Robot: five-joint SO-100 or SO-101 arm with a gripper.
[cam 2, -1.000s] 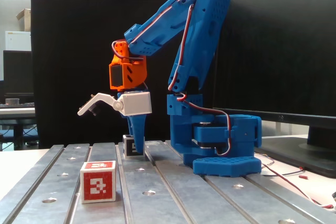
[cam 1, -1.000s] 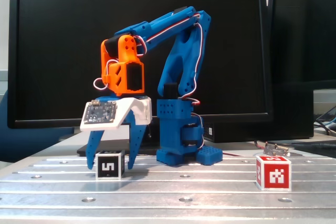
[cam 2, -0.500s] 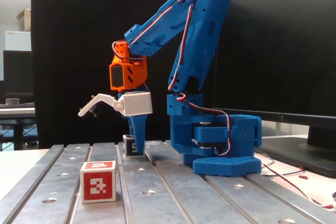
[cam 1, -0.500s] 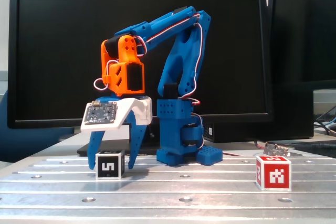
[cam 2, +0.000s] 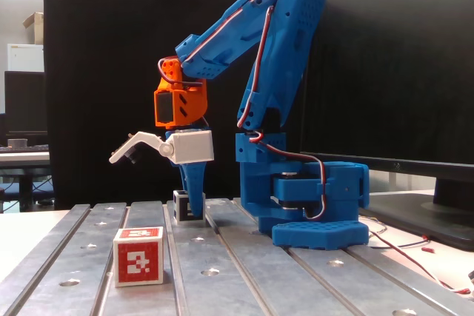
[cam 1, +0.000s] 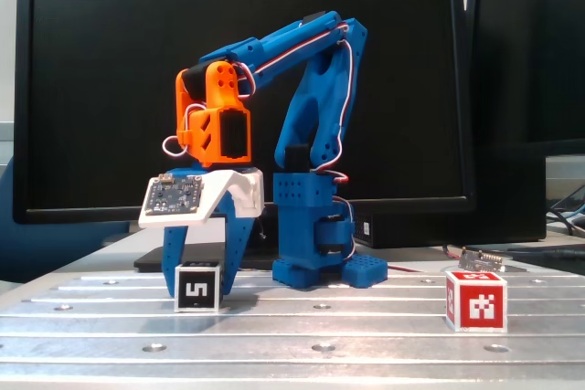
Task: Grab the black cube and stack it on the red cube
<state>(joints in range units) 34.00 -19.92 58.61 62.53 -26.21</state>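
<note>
The end effector point(cam 1: 199, 282) fingers close against both sides of the black cube point(cam 1: 198, 288), which sits on the desk point(cam 1: 320, 331). The red cube point(cam 1: 475, 300) stands well apart at 3 o'clock.

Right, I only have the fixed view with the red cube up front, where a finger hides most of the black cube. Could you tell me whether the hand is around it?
Observer: Yes. In a fixed view facing the arm, the hand straddles the black cube, with one of the fingers on each side, and both appear to touch it.
Operator: Thank you. And how far sideways is the red cube from there?
Observer: In that same view the red cube stands well off to the right of the black one, clear of the hand.
</note>
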